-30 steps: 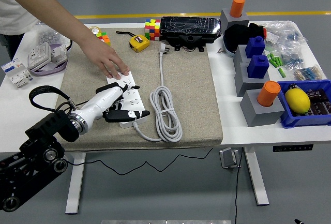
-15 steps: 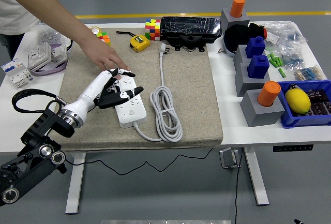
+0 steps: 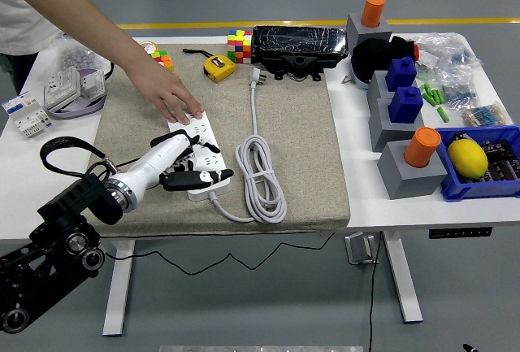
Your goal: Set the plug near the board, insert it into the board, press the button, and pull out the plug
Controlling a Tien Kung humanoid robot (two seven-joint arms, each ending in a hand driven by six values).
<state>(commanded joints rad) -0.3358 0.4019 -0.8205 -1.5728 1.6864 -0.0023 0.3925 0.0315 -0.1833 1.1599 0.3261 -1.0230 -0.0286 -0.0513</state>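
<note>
The robot's left hand (image 3: pixel 188 167) lies over the near end of the white power strip (image 3: pixel 199 155) on the beige mat (image 3: pixel 296 132). Its fingers are nearly closed over the strip and grip nothing. A person's hand (image 3: pixel 169 94) presses on the far end of the same strip. The white plug (image 3: pixel 257 77) lies unplugged on the mat, well apart from the strip, with its cable (image 3: pixel 262 175) coiled just beside the strip.

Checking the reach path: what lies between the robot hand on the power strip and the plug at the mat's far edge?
In the head view, only the plug's own white cable, coiled beside the power strip; otherwise bare mat from the robot hand.
</note>
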